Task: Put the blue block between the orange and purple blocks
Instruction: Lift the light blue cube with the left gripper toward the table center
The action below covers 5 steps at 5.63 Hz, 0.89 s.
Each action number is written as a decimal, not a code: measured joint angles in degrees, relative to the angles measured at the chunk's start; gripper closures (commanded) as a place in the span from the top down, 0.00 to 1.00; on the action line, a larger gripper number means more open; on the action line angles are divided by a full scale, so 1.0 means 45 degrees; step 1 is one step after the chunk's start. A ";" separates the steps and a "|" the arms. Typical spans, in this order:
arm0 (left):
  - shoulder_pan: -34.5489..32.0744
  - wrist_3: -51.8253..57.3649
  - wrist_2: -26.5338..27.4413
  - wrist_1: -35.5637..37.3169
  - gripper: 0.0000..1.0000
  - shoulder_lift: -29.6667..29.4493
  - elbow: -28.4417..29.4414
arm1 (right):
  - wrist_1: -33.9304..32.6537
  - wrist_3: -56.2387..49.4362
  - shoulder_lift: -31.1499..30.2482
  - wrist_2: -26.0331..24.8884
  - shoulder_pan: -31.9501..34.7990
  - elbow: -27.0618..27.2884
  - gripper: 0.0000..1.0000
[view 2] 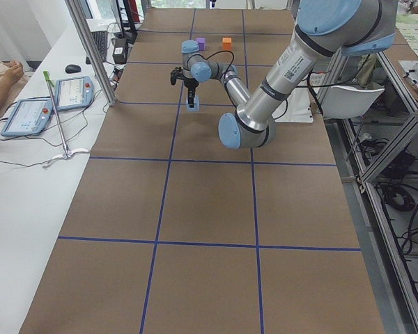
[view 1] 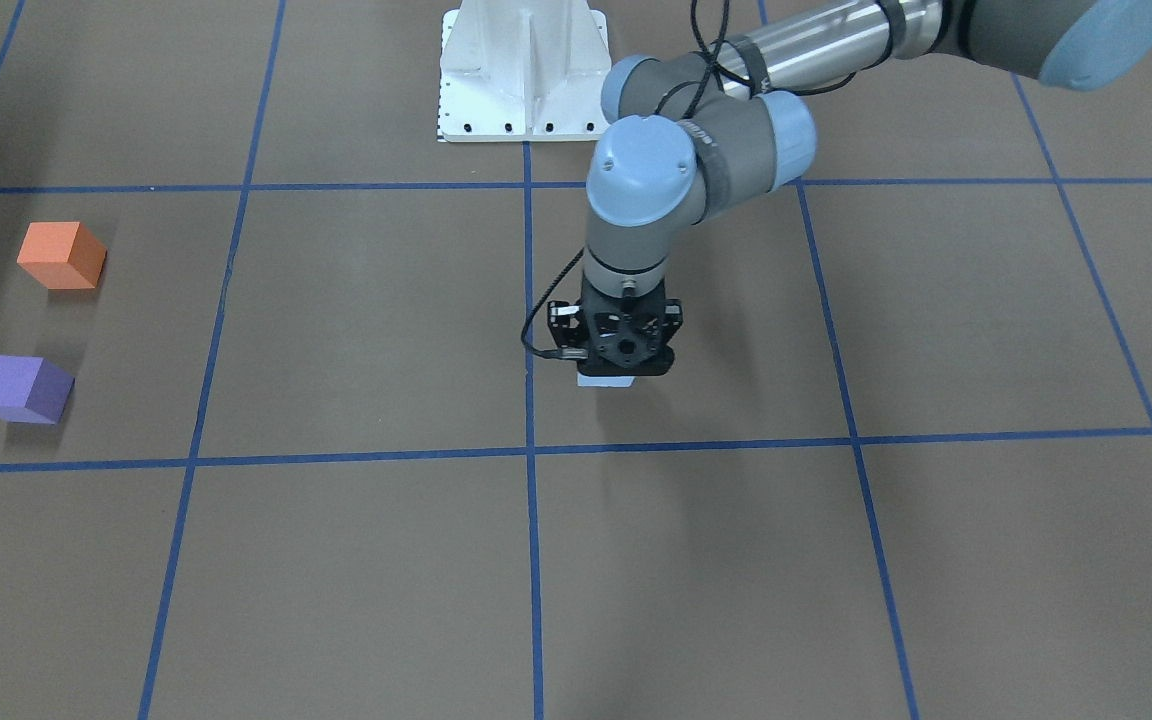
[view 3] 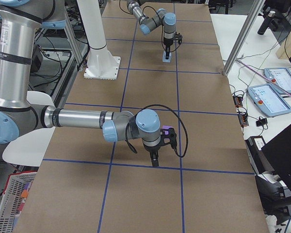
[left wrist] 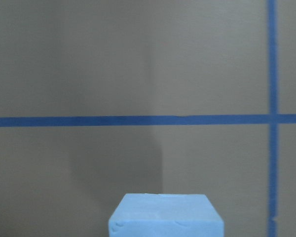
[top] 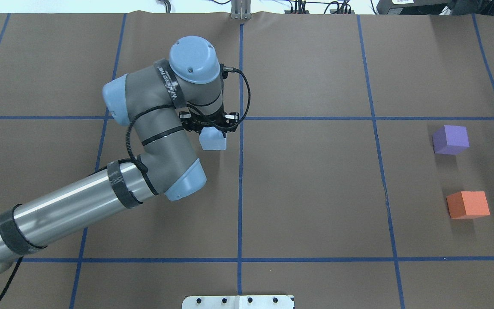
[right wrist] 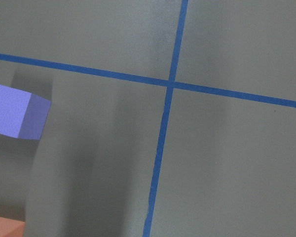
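left arm (top: 152,141) bent, hand (top: 209,129) pointing straight down over blue block (top: 213,141)

To the robot's right of the left claw (top: 211,133), the brown table (top: 315,193) lay open as far as the purple block (top: 450,139) and the orange block (top: 468,204). These two stood apart with a gap between them. Past them, the right arm (view 3: 82,118) reached in near the purple block.
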 measured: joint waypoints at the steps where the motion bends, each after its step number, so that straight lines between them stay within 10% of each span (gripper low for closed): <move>1: 0.0448 -0.0273 0.0262 -0.0008 0.57 -0.0485 0.0493 | 0.0010 -0.0017 0.0017 -0.0013 0.0001 0.0016 1.00; 2: 0.0801 -0.0485 0.0543 -0.0009 0.99 -0.0639 0.0669 | 0.0020 -0.0060 0.0027 -0.0032 0.0000 0.0035 1.00; 5: 0.1064 -0.0431 0.1189 0.0042 1.00 -0.0675 0.0387 | 0.0001 -0.0089 0.0490 0.0025 -0.0030 0.0361 1.00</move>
